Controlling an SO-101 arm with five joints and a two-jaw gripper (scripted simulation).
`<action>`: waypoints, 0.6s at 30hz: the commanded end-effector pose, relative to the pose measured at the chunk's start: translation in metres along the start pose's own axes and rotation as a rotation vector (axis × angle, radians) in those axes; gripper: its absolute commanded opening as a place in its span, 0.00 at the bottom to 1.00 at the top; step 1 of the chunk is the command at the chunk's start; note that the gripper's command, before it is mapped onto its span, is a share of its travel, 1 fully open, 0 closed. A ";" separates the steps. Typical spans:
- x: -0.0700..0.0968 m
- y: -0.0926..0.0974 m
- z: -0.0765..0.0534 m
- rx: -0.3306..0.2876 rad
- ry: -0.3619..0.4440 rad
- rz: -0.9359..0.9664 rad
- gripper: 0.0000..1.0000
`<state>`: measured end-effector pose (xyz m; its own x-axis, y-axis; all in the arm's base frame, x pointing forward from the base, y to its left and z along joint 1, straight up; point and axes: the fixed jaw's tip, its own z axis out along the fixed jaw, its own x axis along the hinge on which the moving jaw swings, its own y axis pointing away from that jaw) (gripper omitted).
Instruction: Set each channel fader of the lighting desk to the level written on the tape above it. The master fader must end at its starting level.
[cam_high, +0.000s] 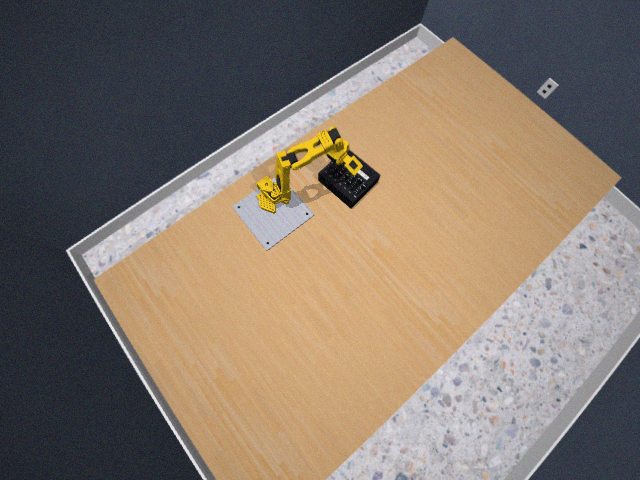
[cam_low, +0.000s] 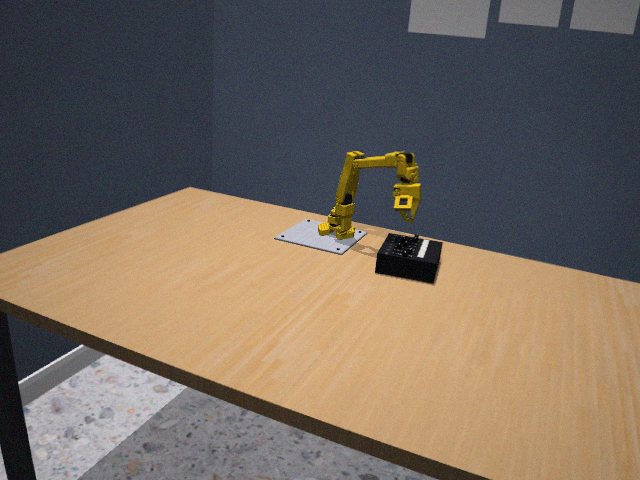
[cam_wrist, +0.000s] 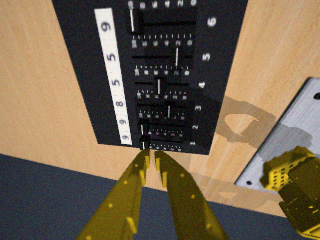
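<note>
The black lighting desk (cam_wrist: 150, 70) lies on the wooden table; it also shows in the top view (cam_high: 349, 181) and the exterior view (cam_low: 408, 256). A white tape strip (cam_wrist: 114, 75) along one side reads 9, 5, 5, 8, 9, 9. Several fader rows carry thin white caps, numbered 1 to 6 on the other side. My yellow gripper (cam_wrist: 150, 157) is shut and empty, its tips hanging just above the desk's near edge by the fader of channel 1 (cam_wrist: 142, 144), which sits at the tape end of its slot. I cannot tell if the tips touch it.
The grey base plate (cam_wrist: 285, 135) with the arm's foot lies to the right of the desk in the wrist view, but to its left in the exterior view (cam_low: 320, 236). The table edge lies just beyond the desk in the wrist view.
</note>
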<state>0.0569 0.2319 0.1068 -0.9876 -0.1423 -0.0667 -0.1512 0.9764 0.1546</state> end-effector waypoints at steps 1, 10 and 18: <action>-0.001 -0.005 0.000 0.007 0.001 0.004 0.00; -0.005 -0.020 0.004 0.052 0.016 0.005 0.00; -0.008 -0.032 0.007 0.089 0.031 0.006 0.00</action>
<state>0.0678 0.2072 0.0954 -0.9900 -0.1365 -0.0355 -0.1386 0.9880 0.0677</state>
